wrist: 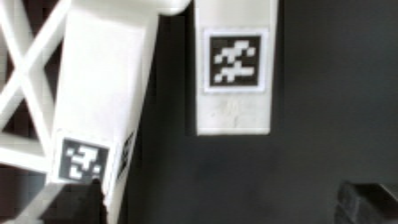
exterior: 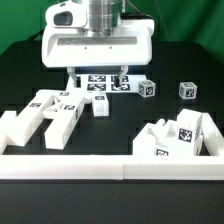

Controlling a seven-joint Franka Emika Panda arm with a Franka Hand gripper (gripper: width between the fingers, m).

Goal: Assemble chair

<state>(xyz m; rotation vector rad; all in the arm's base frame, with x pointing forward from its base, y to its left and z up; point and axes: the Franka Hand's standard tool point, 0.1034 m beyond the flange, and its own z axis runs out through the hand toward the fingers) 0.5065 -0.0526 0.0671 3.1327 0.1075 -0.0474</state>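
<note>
Loose chair parts on a matte black counter [exterior: 115, 125], listed from the near edge to the far edge.

(a) A long white border rail [exterior: 110, 168], smooth and square in section, ran along the near edge.

(b) The chair [exterior: 175, 135] lay unassembled, in blocky white plastic pieces with flat faces, sharp corners and black-and-white square tags. One heap of slabs sat just behind the rail, toward the near corner at the exterior view's right. A second heap of bars and legs [exterior: 50, 112] lay toward the edge at the exterior view's left, its pieces overlapping at angles.

(c) A small block [exterior: 100, 103] rested alone near the counter's middle. Two tagged cubes [exterior: 147, 88] [exterior: 187, 90] stood farther back, apart from each other.

(d) The marker board [exterior: 100, 84], thin and flat, lay toward the far edge.

(e) Above the board hung the arm's broad white wrist housing [exterior: 95, 45]. The dark fingers [exterior: 122, 72] reached down, spread apart, gripping nothing.

(f) The wrist view showed a slanted white bar [wrist: 98, 110] with a tag at its end, joined to crossing white struts [wrist: 27, 80]. Beside it lay a flat white strip [wrist: 237, 100] with one tag.
</note>
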